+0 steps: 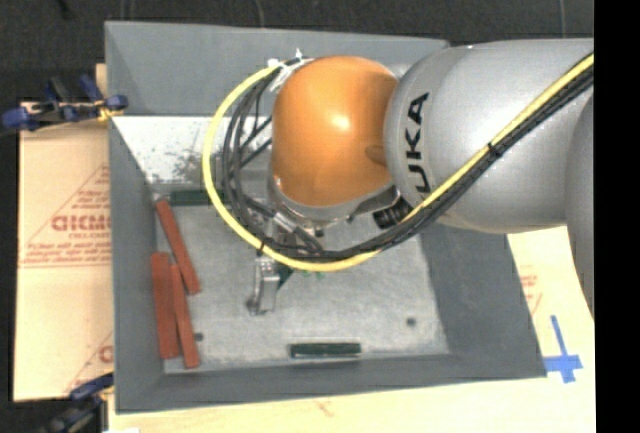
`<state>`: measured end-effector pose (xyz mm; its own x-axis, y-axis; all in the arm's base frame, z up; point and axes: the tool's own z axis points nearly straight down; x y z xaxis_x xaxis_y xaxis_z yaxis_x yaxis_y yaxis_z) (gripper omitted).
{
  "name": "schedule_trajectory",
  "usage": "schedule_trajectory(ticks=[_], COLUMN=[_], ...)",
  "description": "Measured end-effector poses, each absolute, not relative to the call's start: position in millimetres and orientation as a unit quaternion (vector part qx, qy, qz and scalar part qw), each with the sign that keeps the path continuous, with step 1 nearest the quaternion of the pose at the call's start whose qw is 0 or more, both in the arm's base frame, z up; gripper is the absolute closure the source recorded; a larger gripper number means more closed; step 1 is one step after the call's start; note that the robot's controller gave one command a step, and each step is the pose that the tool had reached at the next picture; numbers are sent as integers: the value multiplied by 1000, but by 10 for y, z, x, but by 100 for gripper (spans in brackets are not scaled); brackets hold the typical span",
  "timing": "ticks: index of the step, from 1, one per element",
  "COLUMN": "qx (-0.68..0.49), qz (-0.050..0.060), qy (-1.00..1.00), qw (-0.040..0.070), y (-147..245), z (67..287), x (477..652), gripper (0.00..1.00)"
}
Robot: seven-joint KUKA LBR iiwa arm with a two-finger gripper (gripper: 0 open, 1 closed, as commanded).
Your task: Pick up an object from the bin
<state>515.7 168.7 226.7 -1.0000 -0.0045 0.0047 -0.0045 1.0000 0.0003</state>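
The gripper (264, 293) hangs low over the bare floor of the bin (400, 306), left of centre; whether it is open cannot be told. Red-brown sticks (172, 291) lie at its left, and a dark green bar (325, 350) lies below it.

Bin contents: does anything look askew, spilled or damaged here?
Nothing looks damaged. In the bin, reddish-brown strips lie along the left wall, one at a slant to the others. Dark specks dot the back-left wall, like grit or scuffing. The gripper hangs over bare floor, apart from the strips.
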Motion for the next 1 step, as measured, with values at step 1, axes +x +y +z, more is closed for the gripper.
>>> schedule_trajectory(ticks=[1], qx=[0], qz=[-1], qy=[-1000], qw=[-1], y=[1676], z=[2303], x=[5168], gripper=[0])
